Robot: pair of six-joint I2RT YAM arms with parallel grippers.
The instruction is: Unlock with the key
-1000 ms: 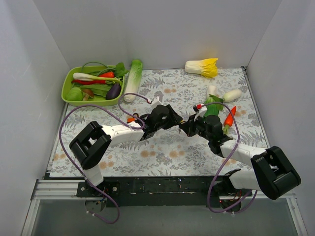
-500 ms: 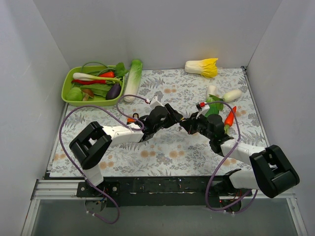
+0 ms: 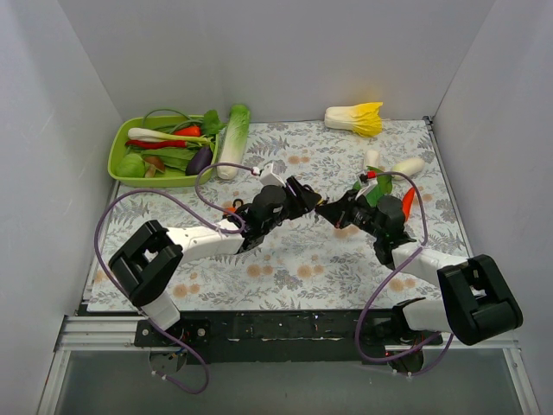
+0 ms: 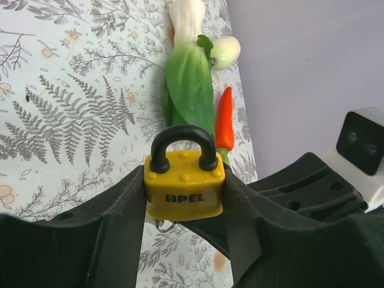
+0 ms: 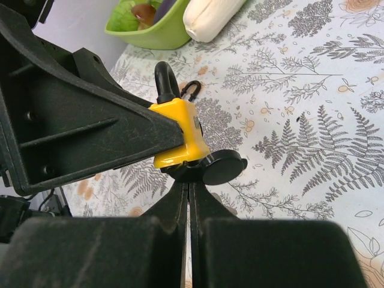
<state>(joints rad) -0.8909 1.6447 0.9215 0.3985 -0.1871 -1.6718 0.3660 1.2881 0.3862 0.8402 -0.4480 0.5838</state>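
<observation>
A yellow padlock [image 4: 185, 189] with a black shackle is held above the table, clamped at its sides by my left gripper [image 4: 185, 198]. Both shackle legs sit in the body. In the right wrist view the padlock [image 5: 180, 139] sticks out from the left fingers, and a black key head [image 5: 223, 168] sits at its underside. My right gripper [image 5: 188, 179] is shut on the key, its fingers pressed together right under the lock. From above, the left gripper [image 3: 302, 201] and right gripper [image 3: 330, 210] meet tip to tip over the middle of the mat.
A green tray [image 3: 119, 166] of vegetables stands at the back left, with a long cabbage [image 3: 234, 138] beside it. A yellow-tipped cabbage [image 3: 356, 118] lies at the back. Bok choy, a white radish [image 3: 408, 167] and a red chili [image 3: 404, 204] lie behind the right arm.
Both grippers, still joined at the padlock, have shifted a little toward the back of the table. Both grips look unchanged.
</observation>
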